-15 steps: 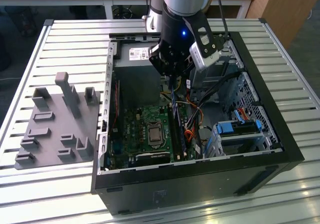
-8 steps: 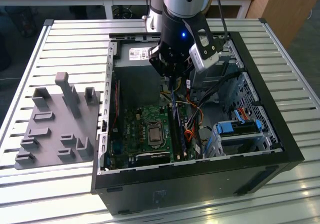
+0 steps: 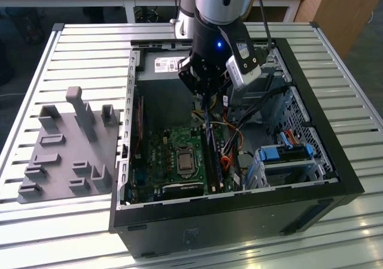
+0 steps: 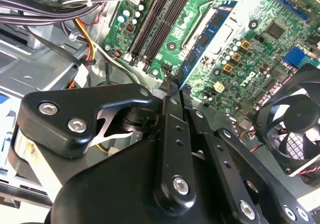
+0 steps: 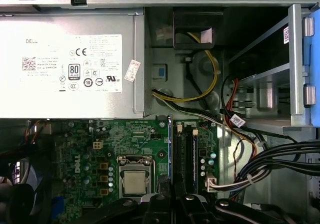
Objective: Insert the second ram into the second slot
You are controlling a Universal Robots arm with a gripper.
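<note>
The gripper (image 4: 171,87) clamps its jaws on the second ram (image 4: 212,37), held on edge over the motherboard (image 5: 100,134), long axis parallel to the memory slots (image 5: 178,154), seemingly just to their CPU (image 5: 134,182) side, unseated

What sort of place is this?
Probably a robotics lab bench: an open computer case sits on a slatted table beside a grey fixture block, and the gripper holds the second ram over the motherboard.

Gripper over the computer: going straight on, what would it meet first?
Probably the black memory slots on the green motherboard, touched first by the thin blue ram stick the gripper holds.
</note>
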